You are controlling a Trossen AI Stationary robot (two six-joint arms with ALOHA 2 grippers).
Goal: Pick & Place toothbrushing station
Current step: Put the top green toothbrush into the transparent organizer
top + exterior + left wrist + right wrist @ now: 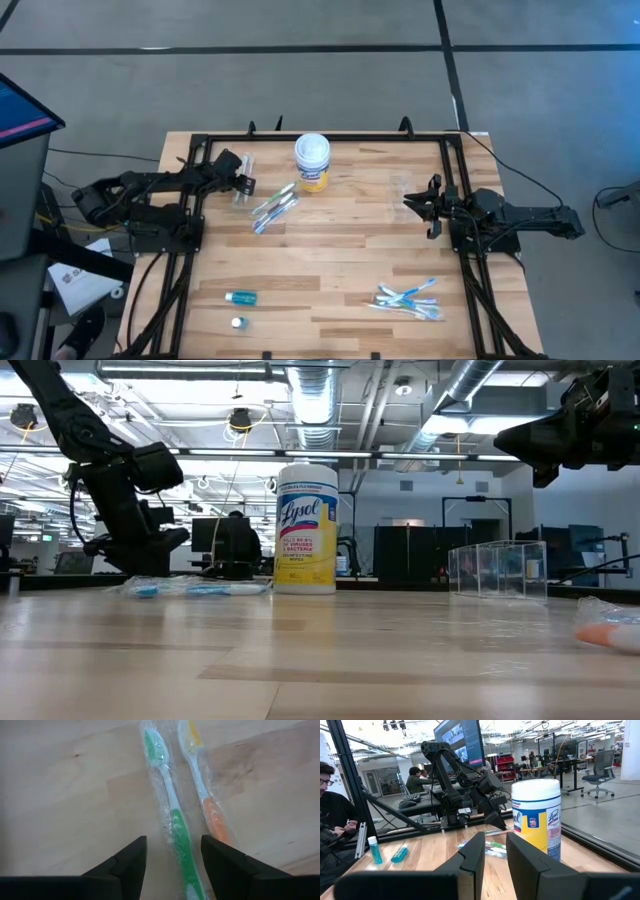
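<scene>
Green-handled wrapped toothbrush [176, 827] lies on the wooden table [60, 795] between the left gripper's [172, 855] spread jaws, an orange-handled one [212, 810] just beside; right gripper [495, 852] hovers, jaws slightly parted, empty.

The middle of the wooden table [330, 260] lies bare, a wide lane between both arms. At the far edge the white-lidded canister [312, 162] stands upright, the one tall obstacle. Just beside it toward the left arm, wrapped toothbrushes [274, 208] lie flat, and the left gripper [172, 857] sits low over them with a green toothbrush [172, 820] between its spread fingers. A clear divided box stands before the right gripper [420, 203]. Near the front edge lie another toothbrush pile [408, 298] and a blue tube [241, 297].
</scene>
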